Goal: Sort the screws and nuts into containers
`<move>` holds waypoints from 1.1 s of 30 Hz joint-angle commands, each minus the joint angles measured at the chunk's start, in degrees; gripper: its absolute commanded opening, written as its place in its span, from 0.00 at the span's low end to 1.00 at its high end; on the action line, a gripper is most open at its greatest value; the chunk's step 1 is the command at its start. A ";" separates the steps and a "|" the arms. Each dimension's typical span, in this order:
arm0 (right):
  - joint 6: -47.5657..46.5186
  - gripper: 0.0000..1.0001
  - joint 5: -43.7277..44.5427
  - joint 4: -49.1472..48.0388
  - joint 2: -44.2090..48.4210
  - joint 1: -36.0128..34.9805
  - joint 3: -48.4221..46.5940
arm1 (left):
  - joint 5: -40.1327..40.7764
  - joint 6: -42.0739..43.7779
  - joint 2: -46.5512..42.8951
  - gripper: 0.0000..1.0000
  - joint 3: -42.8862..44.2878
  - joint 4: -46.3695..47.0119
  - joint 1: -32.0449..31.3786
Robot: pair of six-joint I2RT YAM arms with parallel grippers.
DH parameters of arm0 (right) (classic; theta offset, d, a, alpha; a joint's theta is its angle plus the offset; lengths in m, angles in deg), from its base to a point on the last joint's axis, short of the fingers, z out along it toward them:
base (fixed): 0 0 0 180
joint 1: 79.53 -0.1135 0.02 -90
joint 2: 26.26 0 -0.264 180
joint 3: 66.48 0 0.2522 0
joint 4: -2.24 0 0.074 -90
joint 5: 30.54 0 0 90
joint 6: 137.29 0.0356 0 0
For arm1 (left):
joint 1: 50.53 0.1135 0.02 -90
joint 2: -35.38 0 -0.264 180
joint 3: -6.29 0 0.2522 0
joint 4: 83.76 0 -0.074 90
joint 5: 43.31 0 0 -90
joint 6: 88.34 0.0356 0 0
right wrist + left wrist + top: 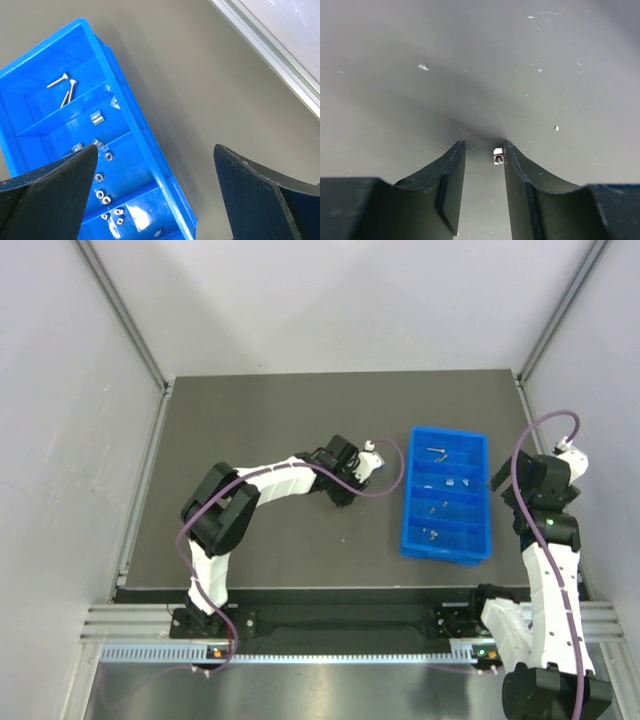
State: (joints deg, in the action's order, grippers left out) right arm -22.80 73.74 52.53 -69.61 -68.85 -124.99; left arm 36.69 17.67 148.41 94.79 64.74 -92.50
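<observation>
The blue four-compartment tray [485, 502] lies right of centre on the dark mat; it also shows in the right wrist view [150, 150], holding three screws [64, 86] in its far compartment and several nuts [102, 177] in the others. My left gripper [350, 482] is low over the mat left of the tray, its jaws partly open around a small silvery nut [498, 155] that lies on the mat close to the right finger [520, 175]. My right gripper [497, 478] hovers wide open and empty above the tray's right edge.
The mat's right edge meets a light metal frame rail [270, 45]. Grey enclosure walls stand on three sides. Small white specks [423, 66] dot the mat ahead of the left gripper.
</observation>
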 commanded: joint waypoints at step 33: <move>-0.41 1.00 1.09 -1.38 0.55 0.05 -1.74 | 7.80 -15.57 2.63 0.31 -1.44 -9.95 -1.18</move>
State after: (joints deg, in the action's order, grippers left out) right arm -22.78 73.96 52.51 -69.57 -68.85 -124.99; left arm 45.11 3.00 147.21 94.27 61.02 -92.98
